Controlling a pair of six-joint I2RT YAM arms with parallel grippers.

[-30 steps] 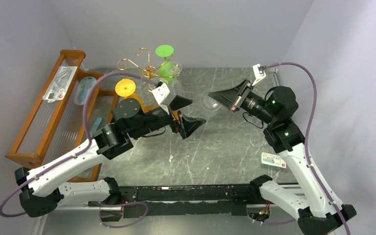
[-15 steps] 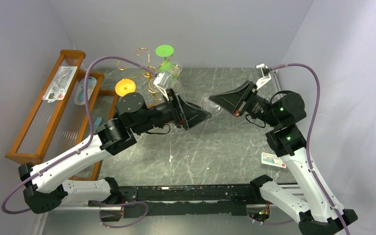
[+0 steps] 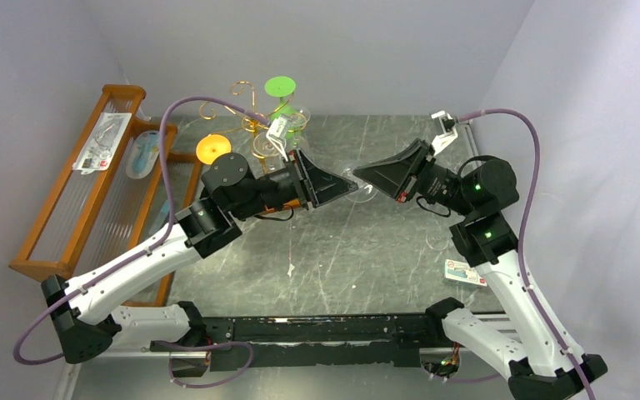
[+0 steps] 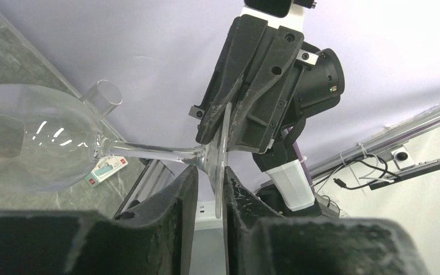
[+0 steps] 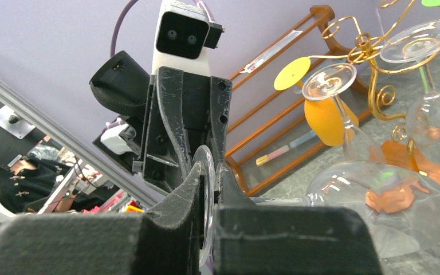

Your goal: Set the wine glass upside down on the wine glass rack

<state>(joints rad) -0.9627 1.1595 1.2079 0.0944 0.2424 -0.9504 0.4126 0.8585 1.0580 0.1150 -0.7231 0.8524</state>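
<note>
A clear wine glass [image 3: 364, 193] hangs upside down above the table, between both arms. My right gripper [image 5: 209, 169] is shut on the rim of its round foot [image 5: 205, 172], and the bowl [image 5: 378, 200] points down toward the table. From the opposite side, my left gripper [image 4: 211, 172] is closing round the same foot [image 4: 222, 149], its pads not yet against the glass. The gold wire wine glass rack [image 3: 250, 112] stands at the back. A green-footed glass [image 3: 281, 86] and an orange-footed glass [image 3: 213, 148] hang upside down on it.
A long wooden shelf [image 3: 67, 200] with clear ribbed panels runs along the left side. A small printed card [image 3: 465, 272] and a small clear cup [image 4: 103, 97] sit near the right arm. Two clear glasses [image 5: 329, 83] also hang on the rack.
My left gripper swung right to the glass's foot and went from wide open to nearly closed round it. The right gripper shifted slightly toward the front, still gripping the foot.
</note>
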